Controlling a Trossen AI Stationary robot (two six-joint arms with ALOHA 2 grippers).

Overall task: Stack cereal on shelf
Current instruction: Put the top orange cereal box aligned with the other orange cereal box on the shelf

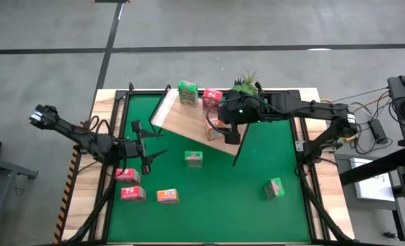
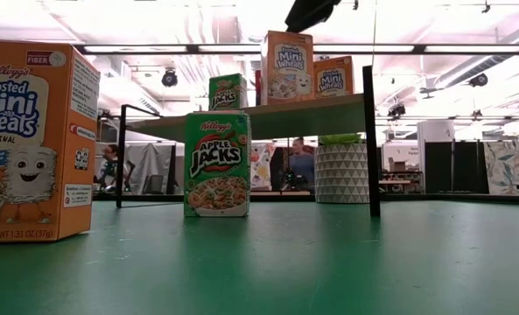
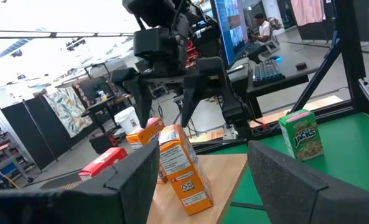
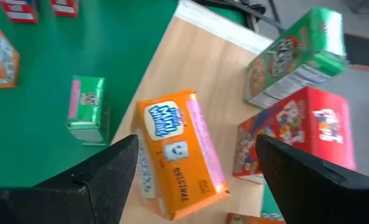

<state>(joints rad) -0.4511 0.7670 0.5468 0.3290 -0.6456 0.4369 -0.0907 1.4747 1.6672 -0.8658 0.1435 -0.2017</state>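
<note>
An orange box (image 2: 33, 140) and a green one (image 2: 217, 163) wait on the mat (image 2: 329, 262) (unstacked). Beyond, on the shelf (image 1: 188, 123), the right gripper (image 4: 193, 168) hangs spread above an upright orange box (image 4: 179, 152) — apparently just released; the left gripper (image 3: 200, 165) waits near the mat's left edge, also spread.

Bright overhead ceiling lights, glare washing low view top; right wrist view motion-blurred.
</note>
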